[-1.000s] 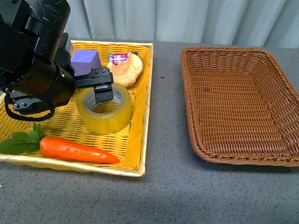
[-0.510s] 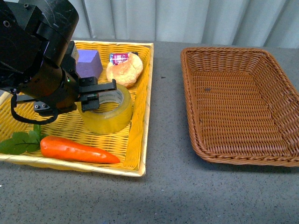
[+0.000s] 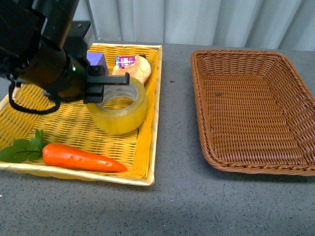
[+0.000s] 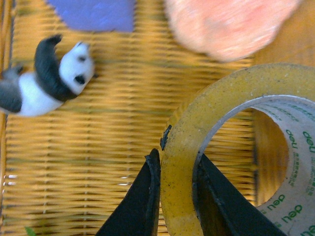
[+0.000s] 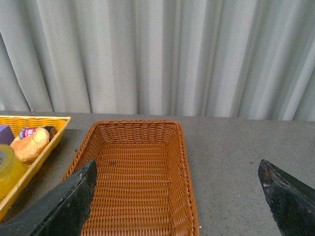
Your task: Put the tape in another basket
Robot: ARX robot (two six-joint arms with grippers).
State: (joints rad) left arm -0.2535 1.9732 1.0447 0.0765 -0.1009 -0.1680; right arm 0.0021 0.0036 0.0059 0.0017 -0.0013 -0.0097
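my left tool (image 4: 177, 163) is clenched across the wall of the tape (image 3: 118, 110), seemingly just above the yellow basket (image 3: 150, 129); light, stiff, slick, so this rim pinch suits it.

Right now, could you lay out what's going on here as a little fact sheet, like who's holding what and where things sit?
tape: tilted over the yellow basket, wall pinched by the left gripper
right gripper: open, holding nothing
brown basket: apart to the right, tape not yet in it
other items in yellow basket: carrot, bread roll, purple block, panda toy
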